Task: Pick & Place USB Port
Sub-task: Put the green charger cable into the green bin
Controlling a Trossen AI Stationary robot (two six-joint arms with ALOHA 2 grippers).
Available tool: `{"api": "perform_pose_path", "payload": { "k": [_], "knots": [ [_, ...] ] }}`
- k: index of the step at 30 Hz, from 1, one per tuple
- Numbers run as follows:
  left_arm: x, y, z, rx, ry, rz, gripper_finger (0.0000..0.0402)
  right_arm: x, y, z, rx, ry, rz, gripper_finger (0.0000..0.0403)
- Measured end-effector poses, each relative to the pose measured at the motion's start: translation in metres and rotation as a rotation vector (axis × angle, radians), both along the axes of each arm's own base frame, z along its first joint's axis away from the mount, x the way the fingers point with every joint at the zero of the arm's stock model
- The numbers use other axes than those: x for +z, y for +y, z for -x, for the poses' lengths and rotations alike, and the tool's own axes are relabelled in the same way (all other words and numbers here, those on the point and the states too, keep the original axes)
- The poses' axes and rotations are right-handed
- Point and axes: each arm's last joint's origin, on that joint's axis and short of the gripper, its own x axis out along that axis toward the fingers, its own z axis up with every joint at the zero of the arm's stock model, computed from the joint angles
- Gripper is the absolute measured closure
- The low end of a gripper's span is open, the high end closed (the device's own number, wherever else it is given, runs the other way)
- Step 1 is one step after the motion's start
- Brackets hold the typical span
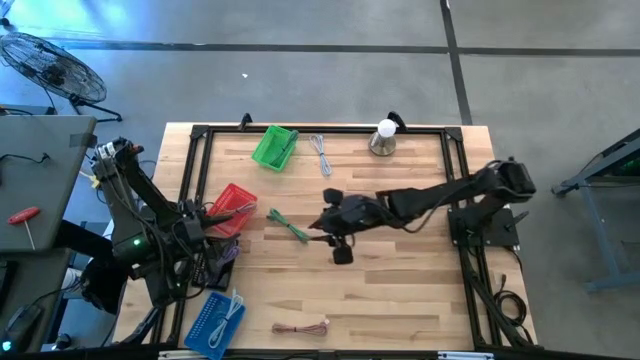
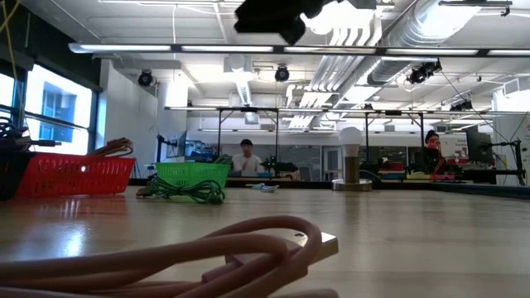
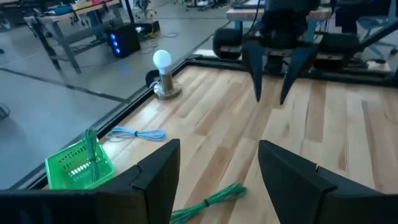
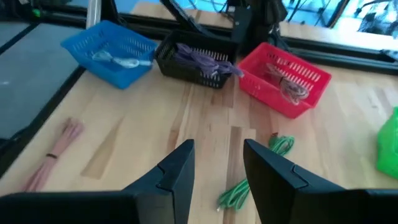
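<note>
While parted and empty, right gripper [image 4: 214, 171] hovers mid-table, green cable [image 4: 249, 180] just ahead beneath it.

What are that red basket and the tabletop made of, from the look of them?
The red basket looks like moulded plastic: thin walls pierced by a regular grid of holes, uniform bright colour, slight sheen. The tabletop looks like wood, probably joined planks: pale strips with grain and visible seams, smooth enough to reflect light in the low view.

Two dark, near-black arms — jointed segments, black cables trailing; left arm [image 1: 150, 215] shows a small green light; tapered matte-black fingers [image 3: 155, 177].
</note>
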Motion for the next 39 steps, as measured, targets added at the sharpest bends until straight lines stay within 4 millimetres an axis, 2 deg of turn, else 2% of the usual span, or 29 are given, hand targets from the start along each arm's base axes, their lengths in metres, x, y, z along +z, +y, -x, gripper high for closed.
{"api": "perform_pose_path", "payload": {
  "k": [3,6,11,14,18,21,24,28,33,39],
  "knots": [
    [-0.002,0.001,-0.001,0.005,0.014,-0.021,0.019,-0.008,-0.005,-0.005,0.006,0.016,0.015,0.0274],
    [-0.004,0.009,-0.011,0.05,0.088,-0.068,0.019,-0.007,-0.005,-0.005,0.014,0.01,0.029,0.0274],
    [-0.009,0.036,-0.039,0.157,0.334,-0.104,0.019,0.006,-0.002,0.006,0.037,0.001,0.043,0.0274],
    [-0.011,0.056,-0.059,0.155,0.507,-0.117,0.019,0.013,0.003,0.017,0.05,0.032,0.053,0.0274],
    [-0.011,0.08,-0.089,-0.048,0.671,-0.068,0.019,0.023,0.012,0.032,0.079,0.055,0.056,0.0274],
    [-0.01,0.095,-0.113,-0.28,0.675,-0.029,0.019,0.031,0.023,0.043,0.14,0.054,0.038,0.0274],
    [-0.014,0.11,-0.13,-0.44,0.688,-0.052,0.019,0.04,0.037,0.054,0.228,0.042,0.003,0.0274],
    [-0.035,0.131,-0.15,-0.458,0.811,-0.092,0.019,0.049,0.056,0.069,0.306,0.03,-0.008,0.0274],
    [-0.074,0.154,-0.174,-0.414,0.962,-0.006,0.019,0.057,0.078,0.088,0.382,0.018,-0.017,0.0274],
    [-0.122,0.162,-0.194,-0.504,1.124,0.078,0.019,0.059,0.09,0.102,0.343,0.027,0.028,0.0274]
  ]
}}
